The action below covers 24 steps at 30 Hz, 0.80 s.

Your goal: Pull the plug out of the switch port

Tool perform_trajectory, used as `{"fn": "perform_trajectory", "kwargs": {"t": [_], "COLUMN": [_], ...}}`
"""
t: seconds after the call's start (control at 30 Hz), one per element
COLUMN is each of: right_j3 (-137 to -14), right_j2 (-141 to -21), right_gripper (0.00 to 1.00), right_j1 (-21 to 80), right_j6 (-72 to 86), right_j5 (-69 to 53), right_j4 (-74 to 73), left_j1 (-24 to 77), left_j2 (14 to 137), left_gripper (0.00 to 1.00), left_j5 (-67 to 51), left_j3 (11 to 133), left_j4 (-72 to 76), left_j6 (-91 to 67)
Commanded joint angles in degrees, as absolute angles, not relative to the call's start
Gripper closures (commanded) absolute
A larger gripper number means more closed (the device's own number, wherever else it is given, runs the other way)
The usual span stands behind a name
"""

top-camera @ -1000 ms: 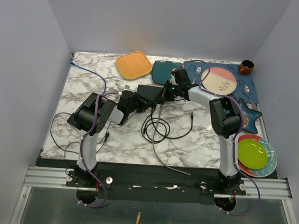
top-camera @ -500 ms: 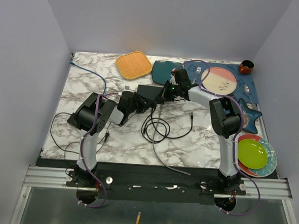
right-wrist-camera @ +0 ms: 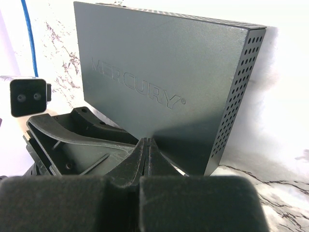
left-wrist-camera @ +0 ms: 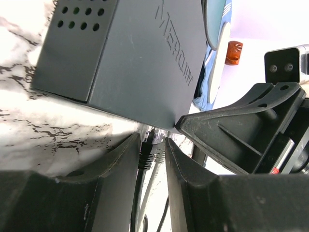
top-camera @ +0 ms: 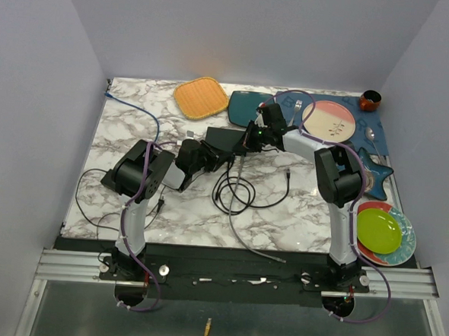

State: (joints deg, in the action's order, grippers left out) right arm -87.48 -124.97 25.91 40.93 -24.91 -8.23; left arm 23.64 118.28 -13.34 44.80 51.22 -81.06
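Straddles the small black cable plug (left-wrist-camera: 146, 153) with the left gripper (left-wrist-camera: 153, 145), jaws narrowly parted and no firm pinch to make out, right at the port edge of the flat matte-black switch box (left-wrist-camera: 135, 53). Lined up that way, probably, to draw the plug, apparently still seated, straight out. Bears on that same box with the right gripper (right-wrist-camera: 147, 145), jaws closed tight on nothing, seemingly to pin it against the pull. Leaves the switch box toward the far edge of the white marbled table (top-camera: 298, 210), just in front of a teal square plate (top-camera: 247, 107). Farther out, toward the right edge: a pink round plate (top-camera: 329, 119), bare as far as visible; a lime-green round plate (top-camera: 378, 229), nothing on it, stacked over a blue plate (top-camera: 409, 233) near the right near corner; a small orange cup (top-camera: 370, 99) at the far right corner, contents impossible to tell.
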Motion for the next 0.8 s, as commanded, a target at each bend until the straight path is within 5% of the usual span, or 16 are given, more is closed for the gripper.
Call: {"fn": "perform_trajectory", "kwargs": {"t": [0.0, 0.2, 0.57, 0.77], "right_j3": [-86.05, -85.87, -85.52, -84.64], "right_j2": [-127.0, -126.91, -126.74, -125.77], "right_gripper": [0.99, 0.99, 0.99, 0.99], "right_j1": [26.02, 26.02, 26.02, 26.02], "right_j6": [39.99, 39.9, 39.99, 40.08], "right_j5": [-23.82, -23.82, -23.91, -23.73], "right_j4": [-12.66, -12.66, -12.31, -11.6], "left_j1": [24.35, 24.35, 24.35, 24.26], "left_j2": [120.06, 119.62, 119.79, 120.06], "left_gripper": [0.57, 0.65, 1.0, 1.0], "left_j5": [-13.8, -13.01, -13.36, -13.71], "left_j3": [45.26, 47.2, 46.5, 45.26], "left_j4": [41.67, 37.01, 38.93, 42.27], "left_j6": [-79.19, -78.75, -77.87, -78.4]}}
